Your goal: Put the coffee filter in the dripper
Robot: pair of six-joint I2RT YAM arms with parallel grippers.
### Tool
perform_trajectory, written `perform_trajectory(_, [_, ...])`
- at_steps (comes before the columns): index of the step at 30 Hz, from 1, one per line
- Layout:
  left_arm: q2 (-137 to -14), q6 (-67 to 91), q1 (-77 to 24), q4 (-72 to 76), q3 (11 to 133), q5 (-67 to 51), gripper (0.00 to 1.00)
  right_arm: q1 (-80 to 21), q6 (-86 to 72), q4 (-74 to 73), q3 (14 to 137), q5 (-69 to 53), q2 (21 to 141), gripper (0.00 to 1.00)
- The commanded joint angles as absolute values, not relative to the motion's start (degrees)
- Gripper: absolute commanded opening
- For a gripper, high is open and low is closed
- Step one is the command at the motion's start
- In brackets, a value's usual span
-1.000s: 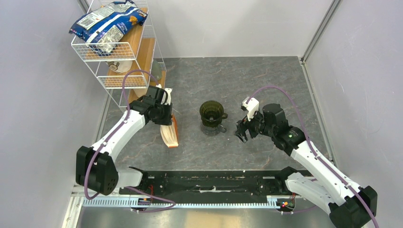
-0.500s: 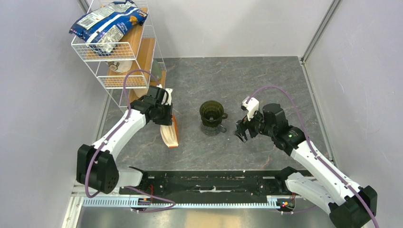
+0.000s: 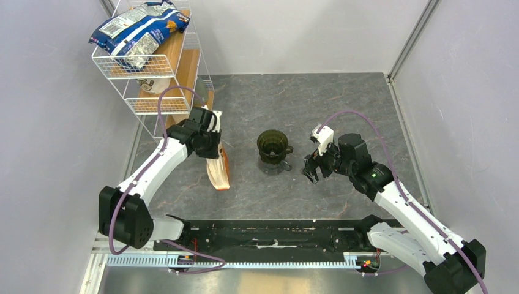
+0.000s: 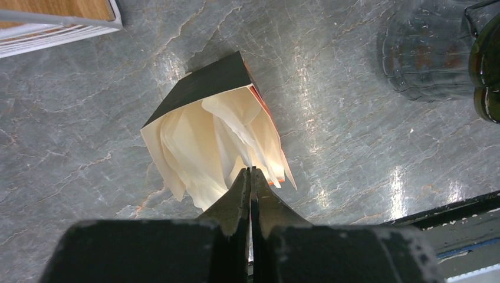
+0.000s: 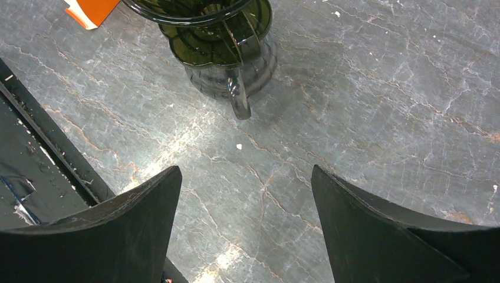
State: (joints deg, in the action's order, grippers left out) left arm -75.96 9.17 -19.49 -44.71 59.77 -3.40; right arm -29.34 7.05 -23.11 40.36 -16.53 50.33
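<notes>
The top external view looks steeply down from above the near edge onto the whole table (image 3: 343, 110). The left wrist view looks down at close range onto the filter packet (image 4: 203, 88). The right wrist view, equally close, shows the dripper (image 5: 200, 35) at upper left. The overhead view contains both.

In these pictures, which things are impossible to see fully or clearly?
1. Left wrist view: whether the shut left gripper pinches one thin white paper coffee filter or several; its fingertips cover the paper's edge.
2. Right wrist view: the dark olive-green translucent plastic dripper; the top edge cuts off most of its rim and its inside.
3. Top view: the mouth of the tan, orange-edged filter packet; the left arm hides it.
</notes>
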Motion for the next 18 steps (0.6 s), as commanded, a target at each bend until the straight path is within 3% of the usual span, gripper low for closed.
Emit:
perform_trajectory(1, [-73.95, 10.83, -19.53, -46.78, 63.66, -2.2, 0.02, -29.18, 6.42, -20.77, 42.96, -16.25, 50.1, 0.89])
perform_trajectory(12, [-72.62, 8.93, -19.58, -48.85, 63.55, -4.67, 0.02, -29.13, 6.16, -20.46, 43.07, -17.13, 50.49, 0.89])
perform_trajectory(16, [-73.26, 7.31, -19.46, -48.46, 61.36, -5.12, 0.21, -29.14, 6.15, -20.45, 43.32, -17.22, 50.59, 0.89])
perform_trajectory(18, [-72.59, 7.12, -19.42, -48.54, 61.09, -4.8, 0.23, -29.17, 6.28, -20.74, 43.5, -17.05, 50.4, 0.89])
